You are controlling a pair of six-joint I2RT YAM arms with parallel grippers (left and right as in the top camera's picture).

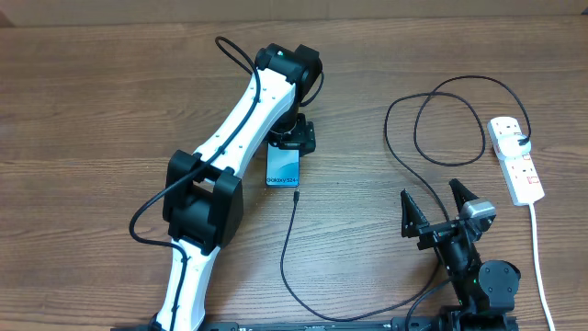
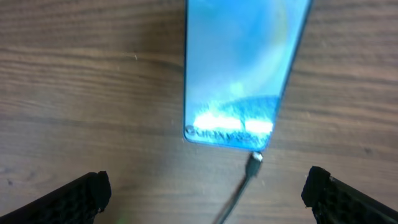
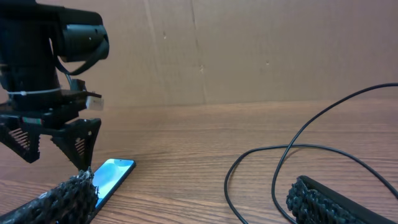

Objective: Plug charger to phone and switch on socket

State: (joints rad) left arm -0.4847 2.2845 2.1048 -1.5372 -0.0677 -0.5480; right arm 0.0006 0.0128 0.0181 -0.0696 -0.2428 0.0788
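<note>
You have a matt brown wood-grain table (image 1: 92,92) under a slim rectangular phone (image 2: 242,68) whose blue-teal screen is glossy and throws glare, a thin black cable (image 1: 284,244) with a dull rubbery skin, and a smooth white plastic power strip (image 1: 516,161).

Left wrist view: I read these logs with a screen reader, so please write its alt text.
A blue-screened phone lies flat on a wooden table, with the charger plug tip right at its near edge; whether it is inserted cannot be told. The left end effector is open, its two black fingertips in the bottom corners.
</note>
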